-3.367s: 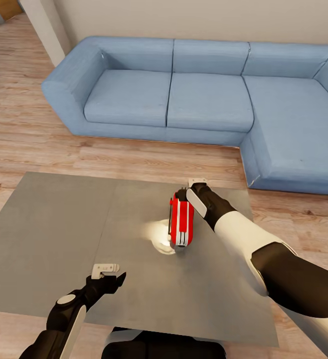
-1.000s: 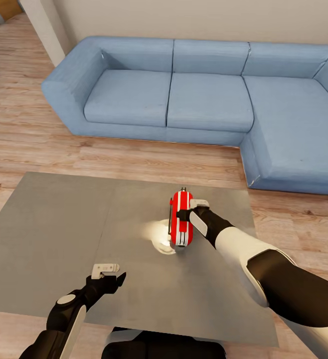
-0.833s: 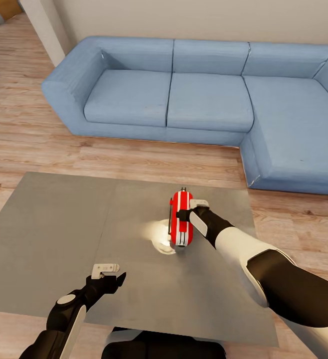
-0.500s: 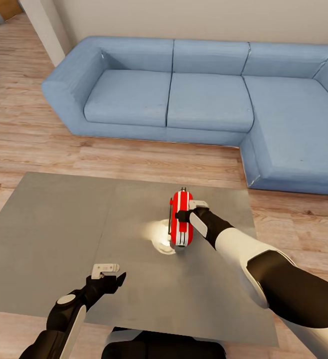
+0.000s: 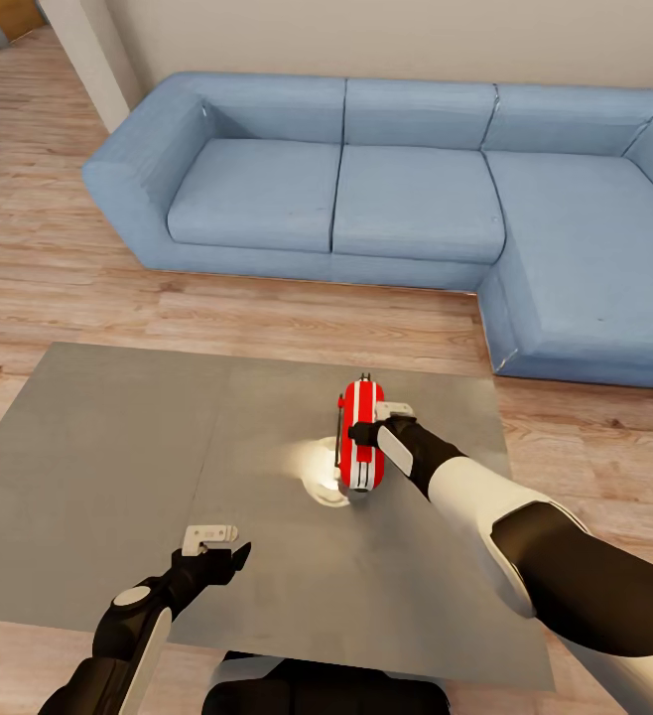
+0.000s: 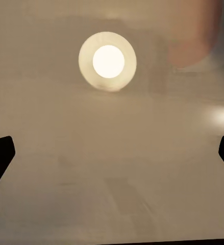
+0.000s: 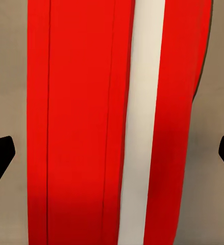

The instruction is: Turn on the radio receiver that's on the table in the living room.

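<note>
Red white-striped radio receiver (image 5: 361, 434) laid on the grey tabletop (image 5: 98, 467) right of frame centre, right gripper (image 5: 381, 421) spread wide over it, left gripper (image 5: 211, 544) parted above the tabletop at lower left, blue sofa (image 5: 416, 199) seen behind.

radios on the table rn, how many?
1. The radio receiver lies right of centre on the table, with the right claw at its side. None seems hidden.
</note>
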`<state>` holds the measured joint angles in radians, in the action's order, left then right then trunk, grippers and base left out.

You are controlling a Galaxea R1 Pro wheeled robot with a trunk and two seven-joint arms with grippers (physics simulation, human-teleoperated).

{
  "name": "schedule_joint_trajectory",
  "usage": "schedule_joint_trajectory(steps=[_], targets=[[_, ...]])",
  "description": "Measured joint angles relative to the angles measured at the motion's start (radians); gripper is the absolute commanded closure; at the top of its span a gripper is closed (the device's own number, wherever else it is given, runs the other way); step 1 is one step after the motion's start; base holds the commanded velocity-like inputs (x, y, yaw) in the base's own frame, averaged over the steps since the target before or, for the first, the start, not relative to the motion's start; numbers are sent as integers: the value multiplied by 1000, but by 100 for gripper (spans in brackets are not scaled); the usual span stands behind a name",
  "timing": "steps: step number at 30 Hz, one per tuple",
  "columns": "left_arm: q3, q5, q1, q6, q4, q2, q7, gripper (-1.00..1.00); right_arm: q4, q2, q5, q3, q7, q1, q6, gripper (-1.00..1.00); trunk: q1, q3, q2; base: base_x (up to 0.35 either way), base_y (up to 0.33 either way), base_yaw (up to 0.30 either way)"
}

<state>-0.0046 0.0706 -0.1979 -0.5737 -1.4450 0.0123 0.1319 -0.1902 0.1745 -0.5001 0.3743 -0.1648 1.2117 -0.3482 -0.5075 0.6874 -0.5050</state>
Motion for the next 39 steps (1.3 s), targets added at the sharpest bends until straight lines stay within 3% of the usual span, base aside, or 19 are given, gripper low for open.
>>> schedule_joint_trajectory(steps=[1, 2, 21, 25, 28, 29, 30, 31, 32, 33, 35, 36, 37, 38, 39], targets=[[0, 0, 0, 0, 0, 0, 0, -100, 0, 0, 0, 0, 0, 0, 0, -100, 0, 0, 0, 0, 0, 0], [0, 0, 0, 0, 0, 0, 0, -100, 0, 0, 0, 0, 0, 0, 0, 100, 0, 0, 0, 0, 0, 0], [0, 0, 0, 0, 0, 0, 0, -100, -1, 0, 4, 2, 0, 0, 1, 100, 0, 0, 0, 0, 0, 0], [0, 0, 0, 0, 0, 0, 0, -100, -45, 0, 15, 8, -5, 0, -12, 100, 0, 0, 0, 0, 0, 0], [0, 0, 0, 0, 0, 0, 0, -100, -140, 0, 35, 24, -28, 0, -106, 100, 0, 0, 0, 0, 0, 0], [0, 0, 0, 0, 0, 0, 0, -100, -206, 0, 36, 32, -56, -1, -191, 100, 0, 0, 0, 0, 0, 0], [0, 0, 0, 0, 0, 0, 0, -100, -429, 0, 47, 44, -195, -104, -253, 100, 0, 0, 0, 0, 0, 0], [0, 0, 0, 0, 0, 0, 0, -100, -587, 0, 48, 45, -326, -120, -449, 100, 0, 0, 0, 0, 0, 0], [0, 0, 0, 0, 0, 0, 0, -100, -744, 0, 84, 47, -378, -122, -699, 100, 0, 0, 0, 0, 0, 0], [0, 0, 0, 0, 0, 0, 0, -100, -803, -1, 100, 46, -346, -125, -699, 100, 0, 0, 0, 0, 0, 0], [0, 0, 0, 0, 0, 0, 0, -100, -1016, 0, 10, 47, -338, -127, -689, 100, 0, 0, 0, 0, 0, 0], [0, 0, 0, 0, 0, 0, 0, -100, -1119, 0, 19, 47, -340, -127, -684, 100, 0, 0, 0, 0, 0, 0], [0, 0, 0, 0, 0, 0, 0, -100, -1169, 0, 61, 46, -343, -128, -697, 100, 0, 0, 0, 0, 0, 0], [0, 0, 0, 0, 0, 0, 0, -100, -1154, 0, 90, 45, -345, -128, -699, 100, 0, 0, 0, 0, 0, 0], [0, 0, 0, 0, 0, 0, 0, -100, -1084, 0, 87, 45, -344, -128, -699, 100, 0, 0, 0, 0, 0, 0]])
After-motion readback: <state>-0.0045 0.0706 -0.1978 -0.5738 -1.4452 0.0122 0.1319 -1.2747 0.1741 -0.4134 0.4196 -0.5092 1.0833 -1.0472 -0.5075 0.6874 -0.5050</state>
